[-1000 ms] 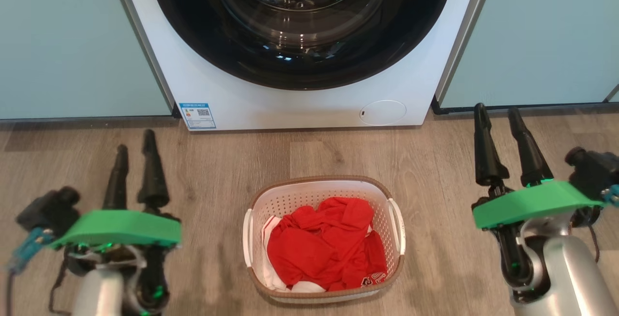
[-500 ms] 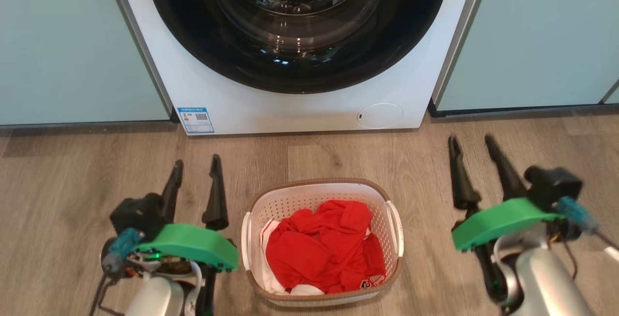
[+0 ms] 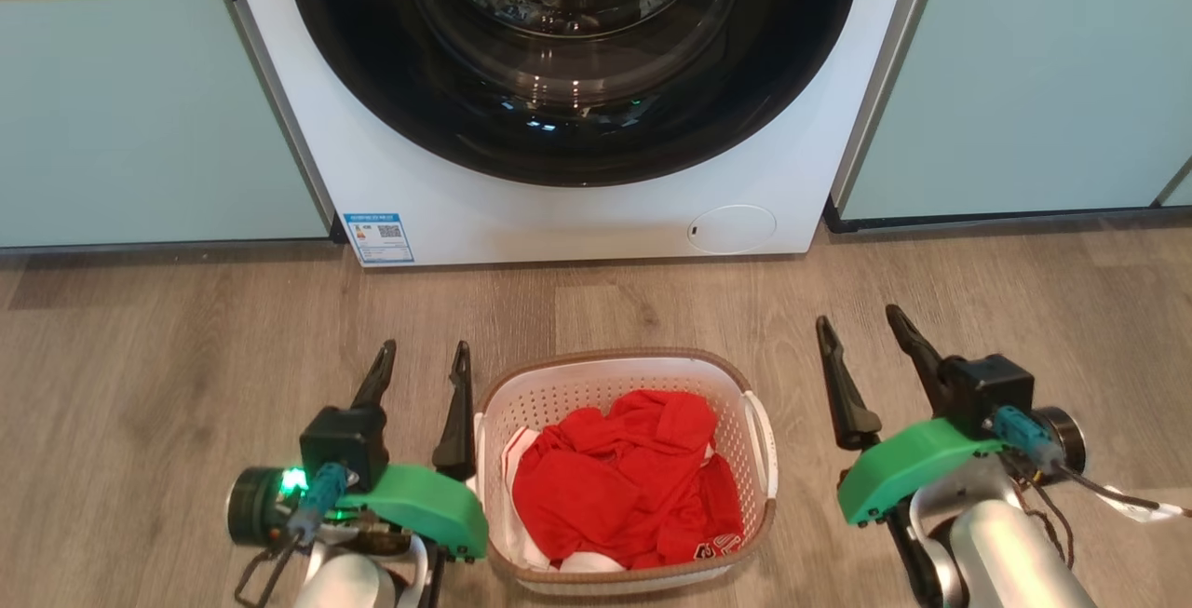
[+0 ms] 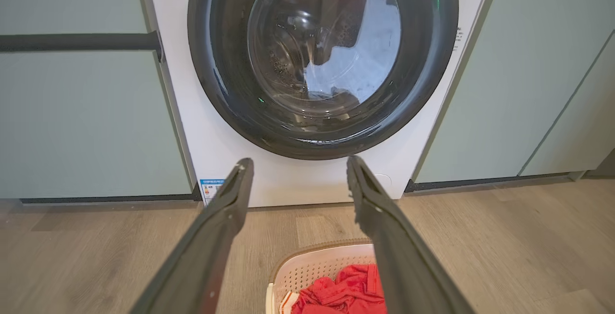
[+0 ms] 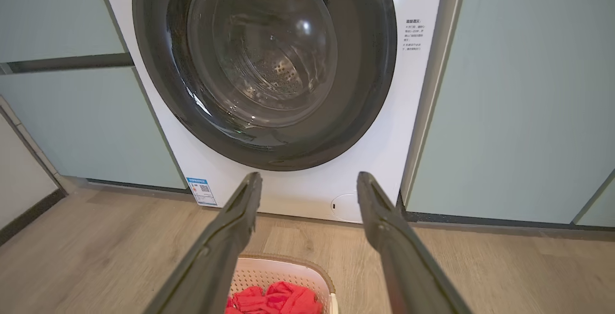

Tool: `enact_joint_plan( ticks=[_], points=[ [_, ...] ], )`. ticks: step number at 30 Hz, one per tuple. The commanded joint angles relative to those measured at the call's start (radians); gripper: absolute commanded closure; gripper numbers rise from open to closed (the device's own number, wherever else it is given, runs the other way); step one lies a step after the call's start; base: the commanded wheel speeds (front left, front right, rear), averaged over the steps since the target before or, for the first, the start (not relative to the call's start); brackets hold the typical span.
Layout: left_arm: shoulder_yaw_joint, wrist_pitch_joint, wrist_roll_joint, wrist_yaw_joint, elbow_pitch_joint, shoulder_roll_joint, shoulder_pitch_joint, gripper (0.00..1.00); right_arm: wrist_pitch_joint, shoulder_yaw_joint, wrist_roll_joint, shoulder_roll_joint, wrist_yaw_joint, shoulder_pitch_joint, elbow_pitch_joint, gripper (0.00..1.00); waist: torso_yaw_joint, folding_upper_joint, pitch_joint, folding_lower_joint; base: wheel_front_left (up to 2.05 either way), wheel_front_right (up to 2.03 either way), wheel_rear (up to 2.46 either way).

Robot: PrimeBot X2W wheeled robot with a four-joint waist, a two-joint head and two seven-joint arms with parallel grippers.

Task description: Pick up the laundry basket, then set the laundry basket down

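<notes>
The laundry basket (image 3: 736, 385), white perforated plastic with a brown rim, stands on the wood floor at bottom centre of the head view. Red and white clothes (image 3: 624, 478) fill it. My left gripper (image 3: 425, 355) is open just beside the basket's left handle (image 3: 478, 440), its inner finger close against that side. My right gripper (image 3: 860, 326) is open a short way off the right handle (image 3: 765, 445), touching nothing. The left wrist view shows the basket (image 4: 307, 266) low between its fingers, and its far corner (image 5: 283, 268) also peeks in at the bottom of the right wrist view.
A white front-loading washer (image 3: 577, 208) with a closed dark round door (image 3: 573, 49) stands straight ahead, close behind the basket. Pale green cabinet fronts (image 3: 140, 114) flank it on both sides. Bare wood floor (image 3: 186, 329) spreads left and right of the basket.
Both grippers have dropped lower and swung inward toward the basket's sides, the left ending right next to the handle. The basket has stayed put; the camera tilted slightly.
</notes>
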Motion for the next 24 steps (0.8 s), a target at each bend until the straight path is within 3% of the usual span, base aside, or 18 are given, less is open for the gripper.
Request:
enact_joint_plan(
  ticks=[1,4,14,24],
  points=[
    [0.02,-0.015,0.021,-0.004,-0.039,0.005,-0.066,0.0,-0.018,0.022,-0.038,-0.016,0.001,-0.06,-0.039,0.0,0.001,0.0,0.001,0.0,0.0,0.0,0.0],
    [0.067,-0.024,-0.005,-0.018,-0.078,-0.016,-0.06,0.0,-0.026,0.026,-0.082,-0.014,0.001,-0.061,-0.045,0.0,0.002,0.0,0.002,0.0,0.0,0.0,0.0],
    [0.141,-0.051,0.089,-0.048,-0.155,-0.039,-0.048,0.0,-0.053,0.026,-0.173,0.005,0.002,-0.053,-0.116,0.0,0.007,0.0,0.009,0.0,0.0,0.0,0.0],
    [0.166,-0.064,0.057,-0.04,-0.12,-0.042,-0.022,0.0,-0.066,-0.008,-0.191,0.018,0.002,-0.033,-0.083,0.0,0.008,0.0,0.008,0.0,0.0,0.0,0.0]
  ],
)
